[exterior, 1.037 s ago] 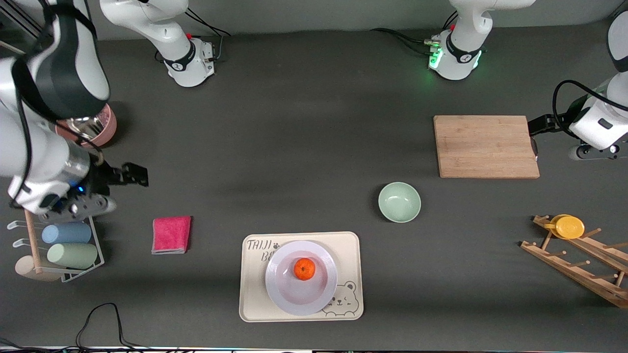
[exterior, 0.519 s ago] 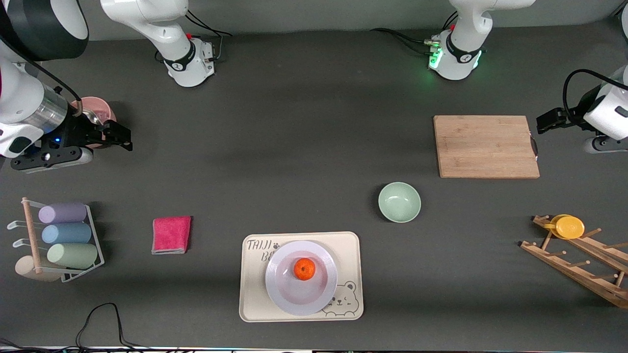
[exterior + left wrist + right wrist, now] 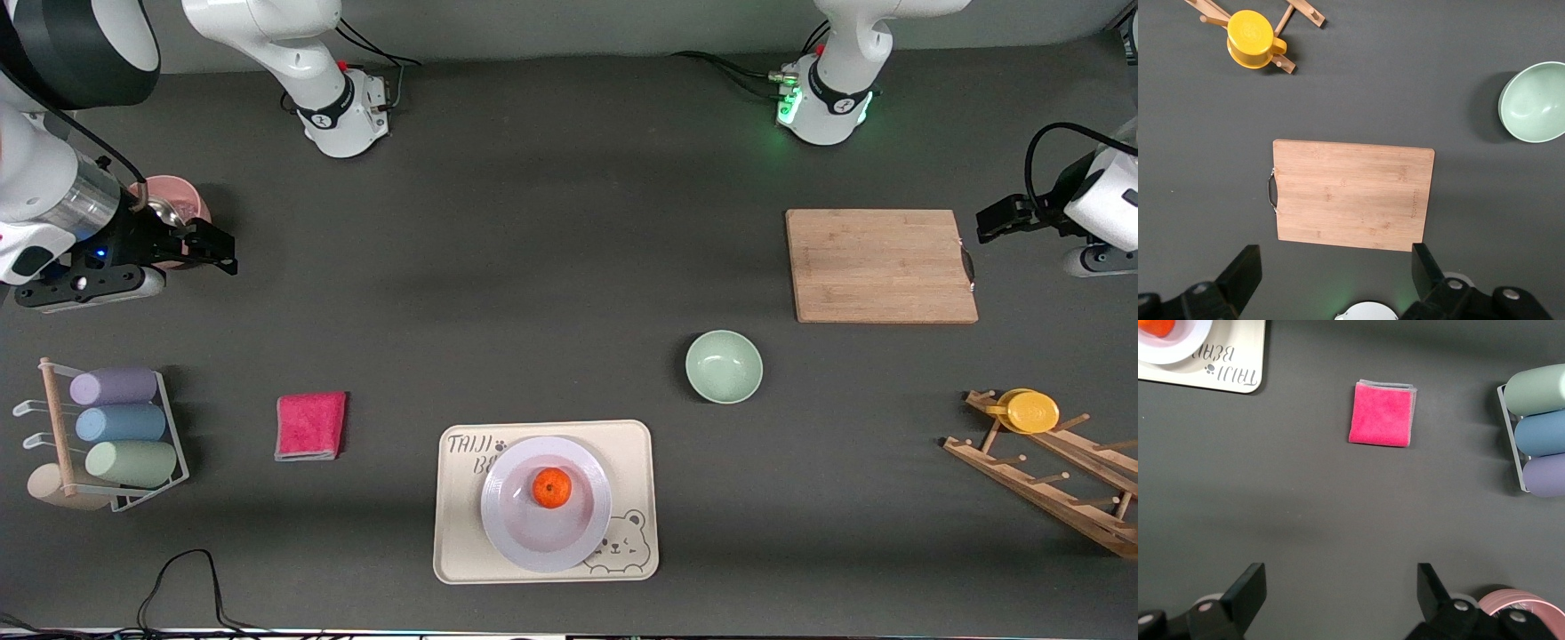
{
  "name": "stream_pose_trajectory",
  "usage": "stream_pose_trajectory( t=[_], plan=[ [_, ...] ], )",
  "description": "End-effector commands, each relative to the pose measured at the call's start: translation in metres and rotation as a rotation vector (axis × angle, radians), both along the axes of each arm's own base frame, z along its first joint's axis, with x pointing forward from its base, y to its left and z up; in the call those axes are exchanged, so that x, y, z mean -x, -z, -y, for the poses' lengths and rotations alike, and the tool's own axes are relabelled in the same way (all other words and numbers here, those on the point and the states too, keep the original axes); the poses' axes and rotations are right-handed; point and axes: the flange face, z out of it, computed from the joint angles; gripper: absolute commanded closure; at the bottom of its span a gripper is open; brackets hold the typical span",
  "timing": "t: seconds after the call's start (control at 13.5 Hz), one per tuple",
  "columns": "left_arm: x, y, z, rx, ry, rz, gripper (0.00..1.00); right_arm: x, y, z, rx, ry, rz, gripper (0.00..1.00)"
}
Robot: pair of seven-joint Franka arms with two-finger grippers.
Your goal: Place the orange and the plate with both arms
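Jaws of both grippers are seen spread wide w/ nothing between them.

Front view: right gripper [image 3: 212, 247] is held over the worktop [image 3: 533, 267] at the right arm's end, beside a pink pot [image 3: 173, 203]. Left gripper [image 3: 1000, 220] is held at the left arm's end, just off the edge of a wood board [image 3: 880, 265]. Orange [image 3: 552, 488] is sat in the middle of the plate [image 3: 511, 533], and the plate is set on a cream tray [image 3: 462, 533], close to the front camera. Both grippers are kept well apart from it, w/ the right one nearer; the plate is round, so no long axis is offered. Task is judged done, or nearly so.

Left wrist view: left gripper [image 3: 1337, 272] is shown open over bare worktop next to the board [image 3: 1353, 195]; a green bowl [image 3: 1534, 101] and a yellow cup [image 3: 1253, 39] on a rack are also seen. Orange and plate are not shown.

Right wrist view: right gripper [image 3: 1341, 592] is shown open over bare worktop; a pink cloth [image 3: 1382, 414] lies ahead of it. Only a sliver of orange [image 3: 1157, 326] and plate [image 3: 1179, 345] is caught at a corner, on the tray [image 3: 1225, 367].
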Motion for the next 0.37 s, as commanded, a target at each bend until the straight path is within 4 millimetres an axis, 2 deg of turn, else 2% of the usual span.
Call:
stream_pose_trajectory(
  t=[0.0, 0.15, 0.22, 0.3],
  plan=[
    [0.000, -0.008, 0.000, -0.004, 0.001, 0.010, 0.00, 0.001, -0.011, -0.001, 0.020, 0.130, 0.037, 0.00],
    [0.000, -0.007, 0.000, -0.004, 0.000, 0.008, 0.00, 0.000, -0.012, -0.003, 0.040, 0.135, 0.043, 0.00],
    [0.000, -0.009, 0.002, -0.004, 0.001, 0.011, 0.00, -0.001, -0.021, -0.001, 0.038, 0.125, 0.054, 0.00],
    [0.000, -0.009, 0.002, -0.004, 0.001, 0.010, 0.00, -0.001, -0.016, -0.008, 0.041, 0.122, 0.036, 0.00]
  ],
)
